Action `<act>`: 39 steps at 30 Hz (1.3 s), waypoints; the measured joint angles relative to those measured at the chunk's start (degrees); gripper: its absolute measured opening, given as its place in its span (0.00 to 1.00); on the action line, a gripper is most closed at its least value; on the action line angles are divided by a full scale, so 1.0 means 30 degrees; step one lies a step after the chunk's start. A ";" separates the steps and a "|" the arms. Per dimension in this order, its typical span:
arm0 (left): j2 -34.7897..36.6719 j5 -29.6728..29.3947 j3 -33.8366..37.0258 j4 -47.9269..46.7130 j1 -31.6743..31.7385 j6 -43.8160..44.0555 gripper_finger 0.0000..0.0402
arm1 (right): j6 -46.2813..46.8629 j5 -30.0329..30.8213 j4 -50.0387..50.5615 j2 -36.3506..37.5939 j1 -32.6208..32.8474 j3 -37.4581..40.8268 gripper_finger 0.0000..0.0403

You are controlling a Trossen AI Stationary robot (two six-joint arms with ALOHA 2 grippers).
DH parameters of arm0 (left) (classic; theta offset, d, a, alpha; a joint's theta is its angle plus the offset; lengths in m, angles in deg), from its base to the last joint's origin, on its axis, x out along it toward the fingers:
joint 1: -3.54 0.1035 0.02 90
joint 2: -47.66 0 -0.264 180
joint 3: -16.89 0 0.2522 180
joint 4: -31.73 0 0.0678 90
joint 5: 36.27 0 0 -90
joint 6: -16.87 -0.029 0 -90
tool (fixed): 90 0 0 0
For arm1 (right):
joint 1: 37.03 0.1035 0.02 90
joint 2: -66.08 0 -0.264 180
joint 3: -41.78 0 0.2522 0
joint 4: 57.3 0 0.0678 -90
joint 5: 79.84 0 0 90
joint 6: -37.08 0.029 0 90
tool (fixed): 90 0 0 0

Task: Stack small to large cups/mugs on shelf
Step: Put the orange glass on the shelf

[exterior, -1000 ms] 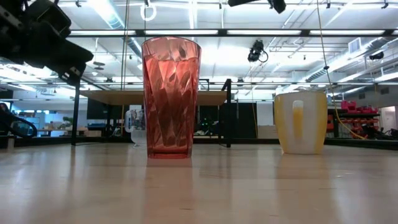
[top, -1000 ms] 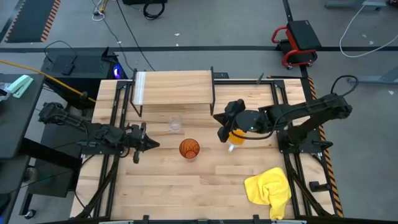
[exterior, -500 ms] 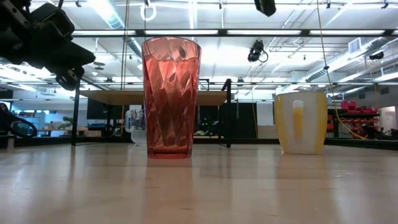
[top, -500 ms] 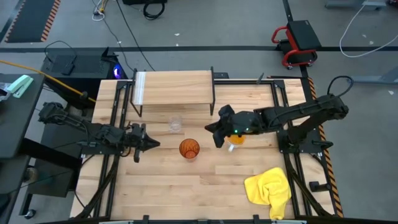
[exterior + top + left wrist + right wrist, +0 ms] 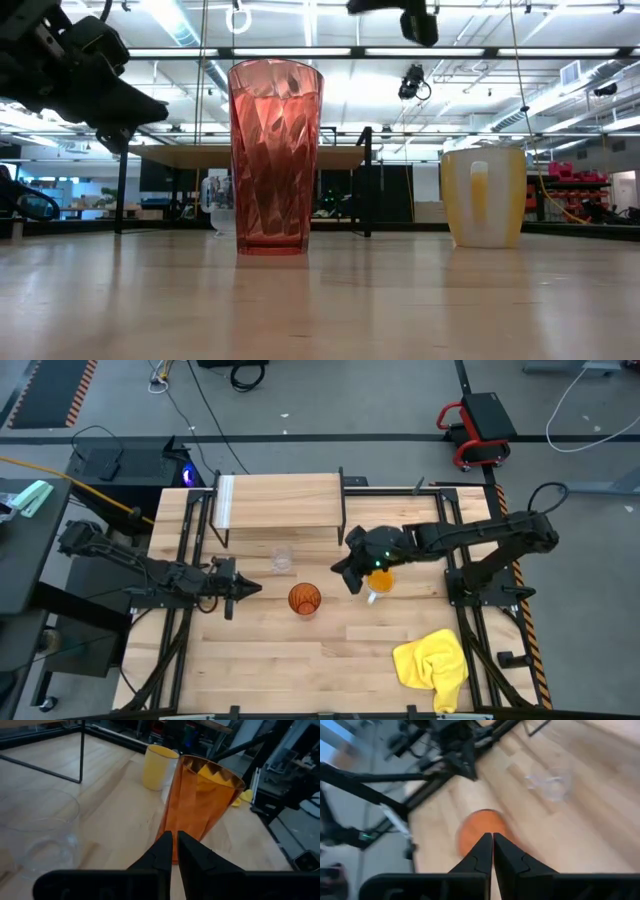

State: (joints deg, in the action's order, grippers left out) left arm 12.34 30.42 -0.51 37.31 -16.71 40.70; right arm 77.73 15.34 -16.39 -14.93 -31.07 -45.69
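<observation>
The shelf (image 5: 280,498) stands at the far side of the surface (image 5: 330,650) and carries none of the three vessels; no stacking step is complete.

The tumbler (image 5: 305,599) stands upright near the middle of the surface. The orange mug (image 5: 379,582) stands to its right, partly covered by the right arm. The small clear glass (image 5: 283,561) stands between the tumbler and the shelf, just in front of the shelf legs.

Change over the last second: the right claw (image 5: 349,574) has shifted slightly toward the centre, and now hangs in the air by the mug, on its tumbler side. Its fingers are pressed together and hold nothing. The left claw (image 5: 249,589) has advanced slightly toward the tumbler; its fingers are also closed together and empty, tips aimed at the tumbler base.

Judgement: both arms are converging on the centre vessels. The mug is left untouched. Either claw must open before any grasp.
</observation>
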 joint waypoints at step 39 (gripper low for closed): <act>-1.0465 0.1585 -0.0987 0.9217 0.0000 -0.1946 0.24 | -0.3737 0.0774 0.6808 -0.7530 -0.0184 -0.7045 0.34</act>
State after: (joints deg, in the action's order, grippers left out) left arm -19.06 35.18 -3.47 64.97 -16.71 34.86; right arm 66.51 17.67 4.04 -37.53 -31.63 -66.83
